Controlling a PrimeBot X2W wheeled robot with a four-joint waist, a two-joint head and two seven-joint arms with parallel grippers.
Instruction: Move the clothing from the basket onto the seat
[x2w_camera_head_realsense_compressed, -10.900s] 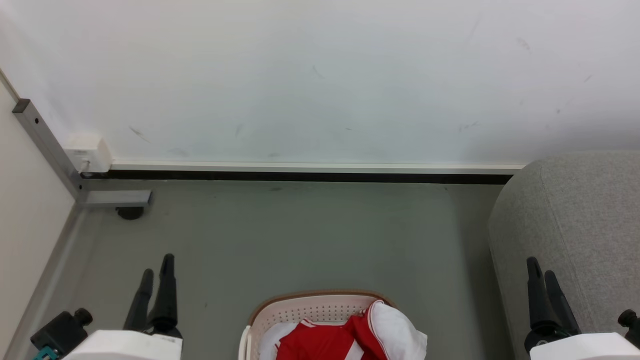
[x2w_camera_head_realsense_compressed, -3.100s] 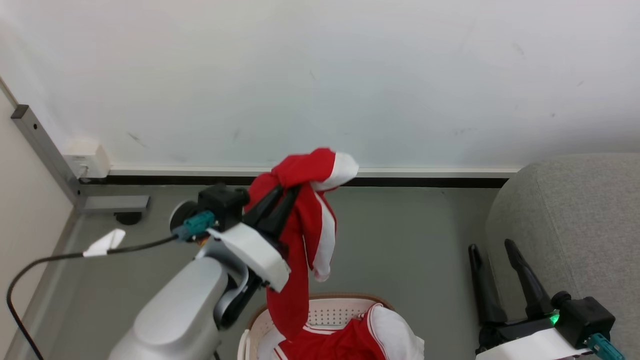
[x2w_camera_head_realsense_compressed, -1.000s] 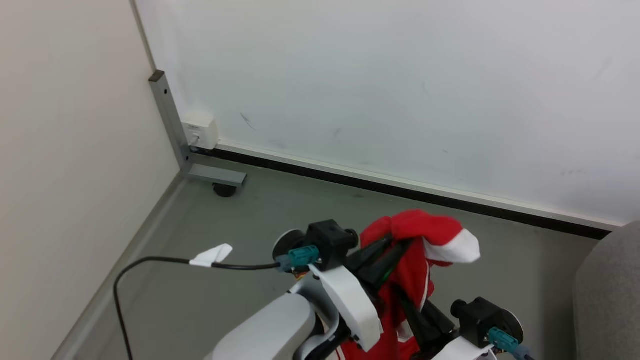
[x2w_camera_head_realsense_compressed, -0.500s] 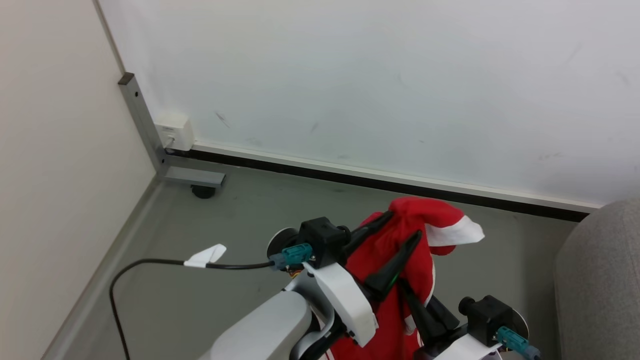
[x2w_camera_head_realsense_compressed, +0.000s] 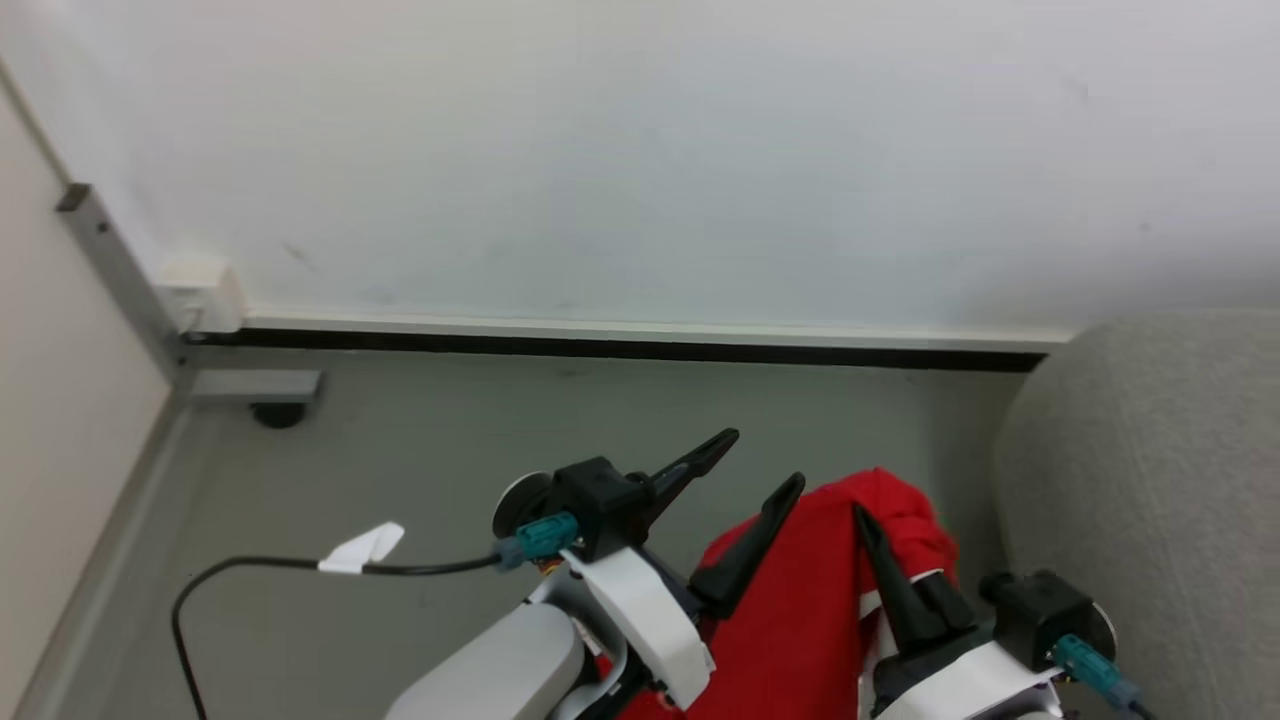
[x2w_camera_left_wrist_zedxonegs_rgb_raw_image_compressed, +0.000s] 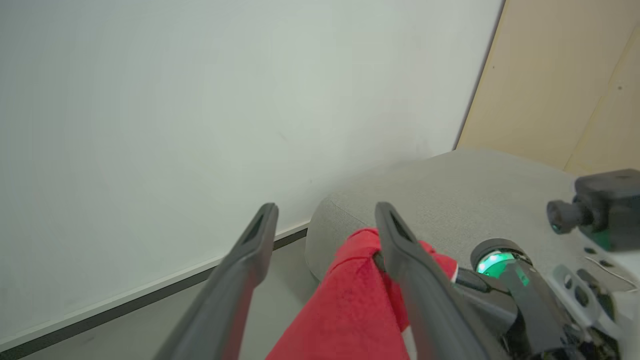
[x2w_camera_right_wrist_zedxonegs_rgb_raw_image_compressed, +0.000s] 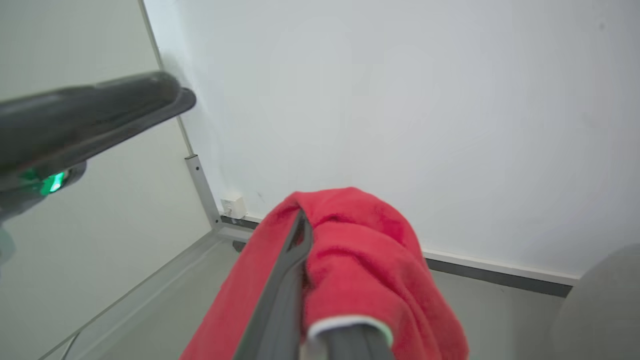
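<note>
**Clothing** (x2w_camera_head_realsense_compressed: 800, 610): one red garment with white trim showing at a fold. It is held up over the grey floor (x2w_camera_head_realsense_compressed: 450, 460), near the seat's rounded edge and apart from it.

**Right claw** (x2w_camera_head_realsense_compressed: 872, 535): pressed together on the bunched top of the garment. The fabric drapes over its tips and hangs downward. In the right wrist view a dark finger (x2w_camera_right_wrist_zedxonegs_rgb_raw_image_compressed: 287, 285) runs up along the fold.

**Left claw** (x2w_camera_head_realsense_compressed: 765, 460): spread wide, with nothing pinched. It sits just left of the right claw. Its inner finger crosses in front of the red fabric; whether they touch cannot be told.

**Seat** (x2w_camera_head_realsense_compressed: 1150, 470): light grey upholstery with a rounded corner, at the right of the head view against the white wall (x2w_camera_head_realsense_compressed: 640, 150).

**Sundries:**
- A black cable (x2w_camera_head_realsense_compressed: 250, 565) with a white tag (x2w_camera_head_realsense_compressed: 360, 548).
- A grey metal post (x2w_camera_head_realsense_compressed: 110, 265) in the corner.
- A small white box (x2w_camera_head_realsense_compressed: 205, 290) at the wall's foot.
</note>
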